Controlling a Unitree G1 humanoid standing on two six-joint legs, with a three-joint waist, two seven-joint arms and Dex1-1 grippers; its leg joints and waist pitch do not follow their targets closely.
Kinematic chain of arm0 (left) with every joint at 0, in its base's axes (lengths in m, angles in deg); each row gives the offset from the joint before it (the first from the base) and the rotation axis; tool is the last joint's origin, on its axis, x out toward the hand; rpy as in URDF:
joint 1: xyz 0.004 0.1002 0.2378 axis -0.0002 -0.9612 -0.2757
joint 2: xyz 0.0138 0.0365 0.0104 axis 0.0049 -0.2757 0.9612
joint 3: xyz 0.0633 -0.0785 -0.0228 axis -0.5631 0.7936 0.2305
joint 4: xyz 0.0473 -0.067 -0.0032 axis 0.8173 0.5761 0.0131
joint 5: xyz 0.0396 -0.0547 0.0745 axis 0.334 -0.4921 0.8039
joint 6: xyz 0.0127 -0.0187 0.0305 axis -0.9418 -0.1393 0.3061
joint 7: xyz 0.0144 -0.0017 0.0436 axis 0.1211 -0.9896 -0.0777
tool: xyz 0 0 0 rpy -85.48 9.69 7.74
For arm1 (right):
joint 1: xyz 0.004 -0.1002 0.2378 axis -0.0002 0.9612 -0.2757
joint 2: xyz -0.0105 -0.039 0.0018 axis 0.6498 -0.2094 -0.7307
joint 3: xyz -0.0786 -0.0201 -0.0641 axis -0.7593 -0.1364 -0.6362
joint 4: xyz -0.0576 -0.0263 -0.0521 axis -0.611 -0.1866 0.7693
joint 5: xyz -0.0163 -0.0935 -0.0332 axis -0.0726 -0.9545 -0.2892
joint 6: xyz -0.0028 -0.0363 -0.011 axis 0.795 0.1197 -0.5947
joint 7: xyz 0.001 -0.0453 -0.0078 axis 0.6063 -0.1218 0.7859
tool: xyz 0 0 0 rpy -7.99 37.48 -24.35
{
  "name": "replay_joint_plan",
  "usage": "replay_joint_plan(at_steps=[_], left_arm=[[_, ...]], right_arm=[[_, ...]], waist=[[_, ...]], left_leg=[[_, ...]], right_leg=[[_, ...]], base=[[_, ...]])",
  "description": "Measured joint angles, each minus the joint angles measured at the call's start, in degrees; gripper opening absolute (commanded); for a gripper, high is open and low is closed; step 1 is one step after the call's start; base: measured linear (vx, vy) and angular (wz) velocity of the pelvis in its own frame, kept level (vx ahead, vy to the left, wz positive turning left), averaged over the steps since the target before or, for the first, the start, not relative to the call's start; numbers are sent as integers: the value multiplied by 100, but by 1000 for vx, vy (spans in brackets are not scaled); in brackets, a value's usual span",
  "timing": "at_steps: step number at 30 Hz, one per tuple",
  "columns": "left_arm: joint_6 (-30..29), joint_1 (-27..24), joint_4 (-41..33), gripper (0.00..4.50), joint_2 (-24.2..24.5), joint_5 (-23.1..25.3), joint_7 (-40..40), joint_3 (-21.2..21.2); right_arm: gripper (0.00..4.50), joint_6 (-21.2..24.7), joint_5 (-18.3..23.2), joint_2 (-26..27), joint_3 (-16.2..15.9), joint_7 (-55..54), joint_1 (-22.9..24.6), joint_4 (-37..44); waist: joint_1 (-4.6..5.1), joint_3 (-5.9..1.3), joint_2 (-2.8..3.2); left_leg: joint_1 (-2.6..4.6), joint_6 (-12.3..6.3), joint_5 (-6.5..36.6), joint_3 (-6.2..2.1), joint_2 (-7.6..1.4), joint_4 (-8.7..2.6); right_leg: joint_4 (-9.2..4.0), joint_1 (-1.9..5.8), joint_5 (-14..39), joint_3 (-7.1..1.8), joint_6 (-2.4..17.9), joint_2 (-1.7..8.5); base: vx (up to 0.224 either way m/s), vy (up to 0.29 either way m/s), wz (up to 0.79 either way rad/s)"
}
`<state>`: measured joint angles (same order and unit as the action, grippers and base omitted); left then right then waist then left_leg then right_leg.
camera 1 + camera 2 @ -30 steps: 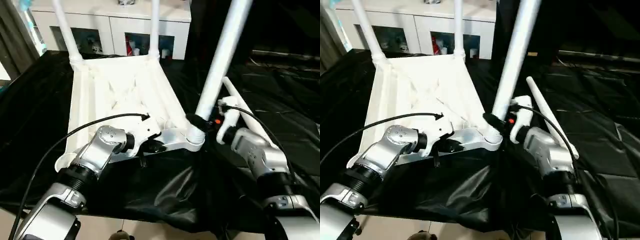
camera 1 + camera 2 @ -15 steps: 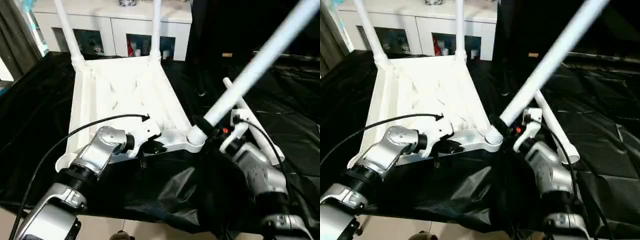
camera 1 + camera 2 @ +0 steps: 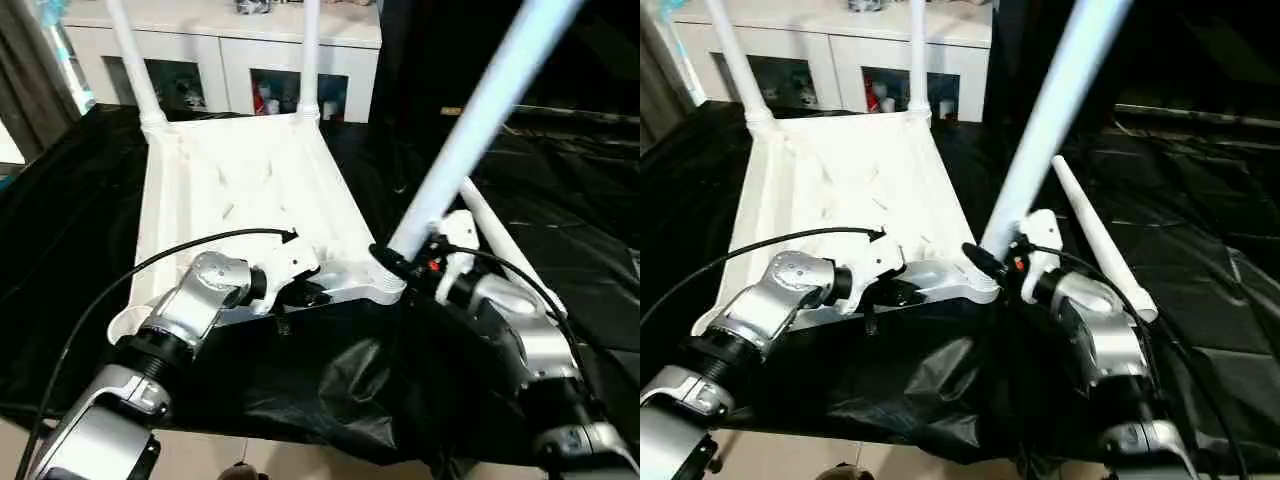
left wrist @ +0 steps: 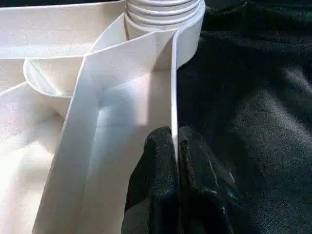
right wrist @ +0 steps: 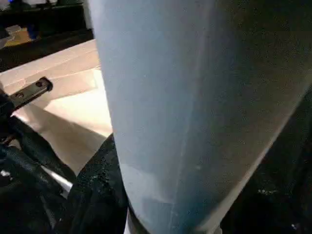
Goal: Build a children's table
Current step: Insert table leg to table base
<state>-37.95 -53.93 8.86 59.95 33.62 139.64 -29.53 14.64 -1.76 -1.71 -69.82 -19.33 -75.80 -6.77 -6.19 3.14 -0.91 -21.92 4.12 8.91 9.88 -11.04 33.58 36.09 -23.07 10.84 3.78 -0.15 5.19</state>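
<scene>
Long white tubular leg held at near corner: upper end cut off by frame top. Two far upright white legs likewise cropped. Items behind white cabinet's glass doors indistinct.

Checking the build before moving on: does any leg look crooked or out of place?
Yes. The leg held by the right end effector at the tabletop's near corner socket leans steeply, while the two far legs stand upright. A fourth leg lies loose on the black cloth.
</scene>
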Motion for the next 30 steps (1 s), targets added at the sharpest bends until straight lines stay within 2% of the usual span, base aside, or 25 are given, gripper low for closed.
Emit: replay_joint_plan(at_steps=[6,14,23,28,30], left_arm=[[34,-157,-233,0,227,-2,216,3],[299,-244,-339,0,580,-35,774,8],[447,-298,-417,0,864,-176,1407,7],[447,-297,-417,0,829,-180,1449,7],[453,-292,-408,0,813,-180,1449,8]], right_arm=[[191,144,-35,-72,-186,554,-399,-449],[191,28,-31,-123,-358,1435,-596,-763],[191,-188,68,-144,-447,2220,-527,-778],[191,-276,68,-149,-445,2299,-464,-778],[191,-297,68,-152,-442,2319,-462,-779]], waist=[[30,-44,-92],[30,-48,-154],[-51,-41,-170],[-74,-37,-165],[-82,-23,-141]], left_leg=[[10,1,0,-2,-2,-17],[13,1,1,-1,-2,-15],[12,1,1,-1,-1,-26],[18,2,2,0,0,-45],[25,2,2,1,1,-58]], right_leg=[[-4,-5,2,4,0,-2],[-7,-2,2,3,0,-1],[-29,4,-11,4,23,-2],[-44,7,-12,5,26,-2],[-53,11,-12,5,26,-2]], base=[[0,0,0],[0,0,0],[0,0,0],[0,0,0],[0,0,0]])
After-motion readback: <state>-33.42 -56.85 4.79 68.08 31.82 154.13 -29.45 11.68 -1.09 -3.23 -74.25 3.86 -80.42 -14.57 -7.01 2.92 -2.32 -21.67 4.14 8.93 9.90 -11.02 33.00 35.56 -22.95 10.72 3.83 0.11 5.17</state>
